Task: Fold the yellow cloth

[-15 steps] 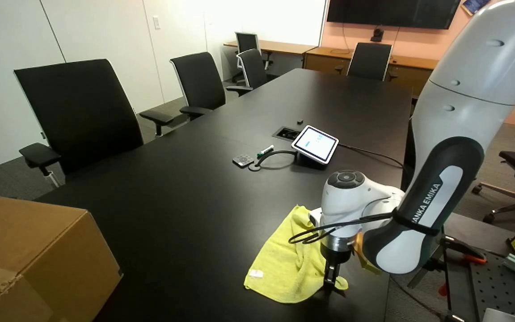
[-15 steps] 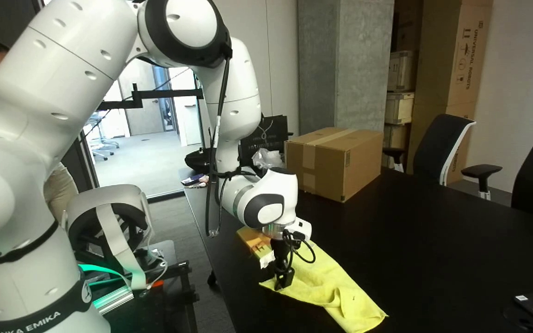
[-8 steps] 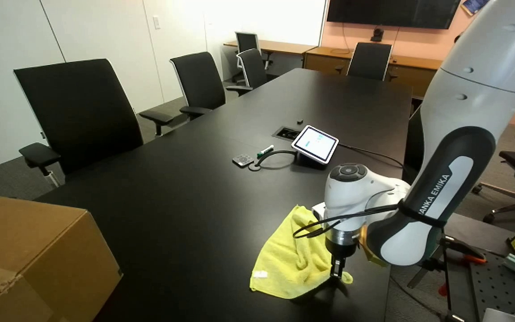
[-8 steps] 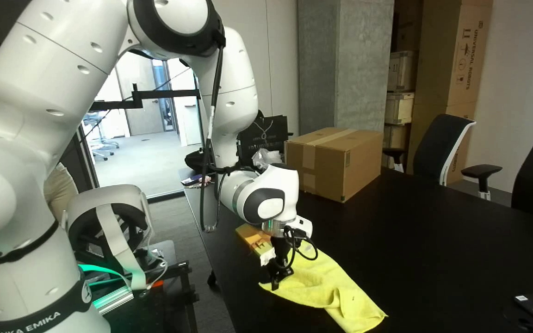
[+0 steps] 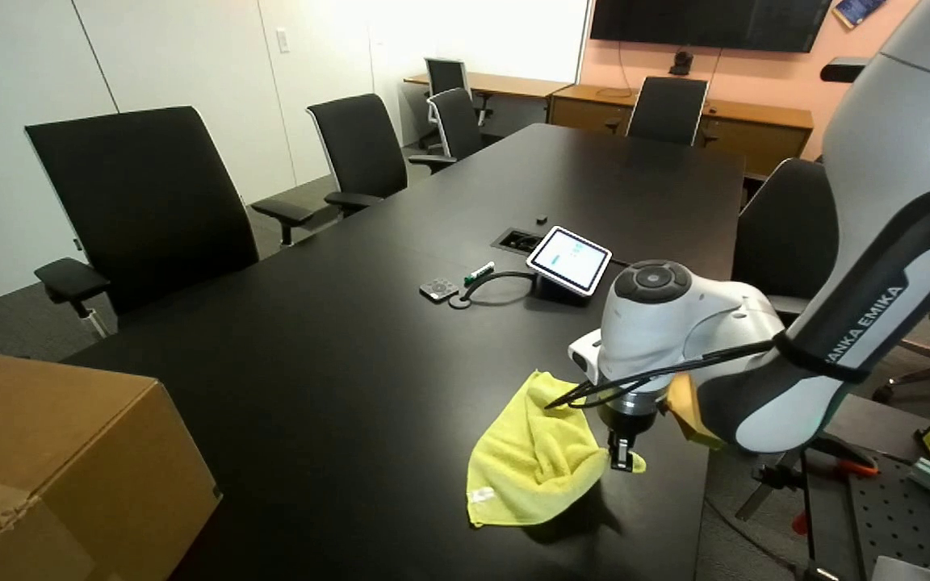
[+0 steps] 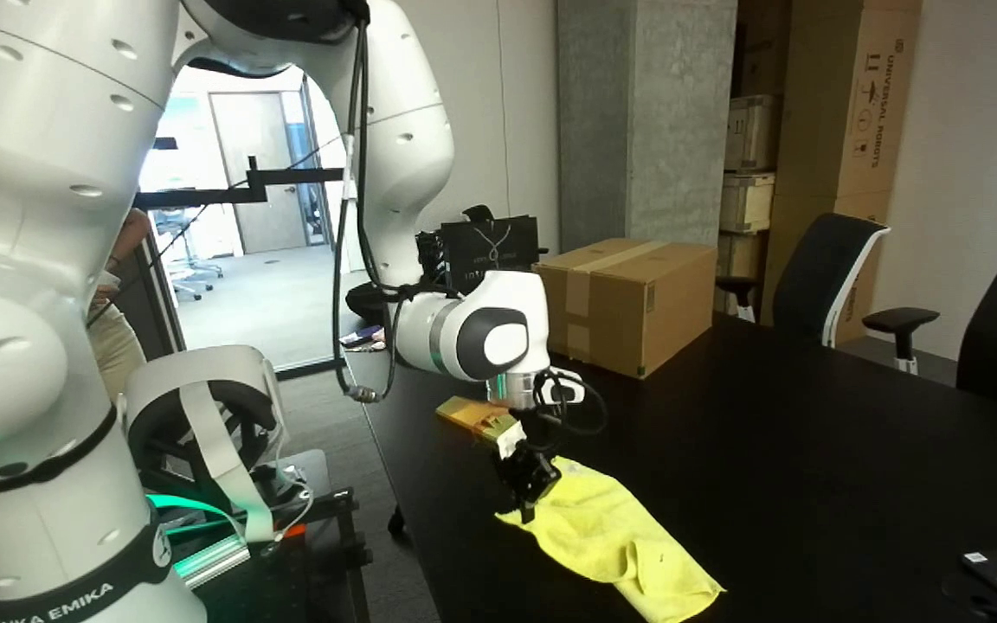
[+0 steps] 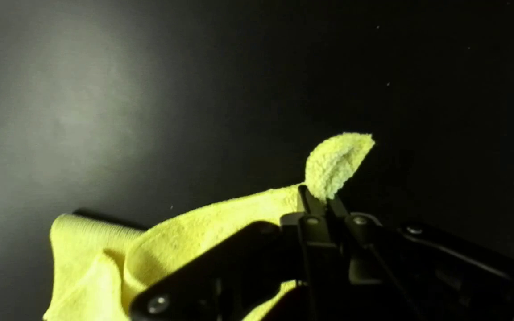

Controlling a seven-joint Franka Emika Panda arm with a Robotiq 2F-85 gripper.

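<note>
A yellow cloth [image 5: 525, 468] lies on a long black table [image 5: 336, 420], close to the edge where the robot stands, one side of it lifted by the gripper [image 7: 325, 199]. The two fingers [image 7: 313, 207] are pressed together on the fabric, pinching it, and in the wrist view a short flap sticks out past their tips. From that pinch the cloth slopes down to the tabletop; in an exterior view a dark shadow shows under its raised edge. The rest sits rumpled, with soft ridges across the middle and a small white tag [image 5: 482, 495] near one corner. The white arm [image 5: 651, 339] reaches in over the table, gripper pointing down, thin black cables looping at the wrist. Farther along the table, well apart from the cloth, stands a tablet [image 5: 569, 261] with a lit screen, and near it lies a green and white marker [image 5: 479, 273]. A cardboard box [image 6: 628, 303], seen in both exterior views, sits on the table well away from the cloth. Black chairs [image 5: 142, 210] line one long side. Behind the arm, a person [image 6: 118, 346] in light trousers is partly visible.
</note>
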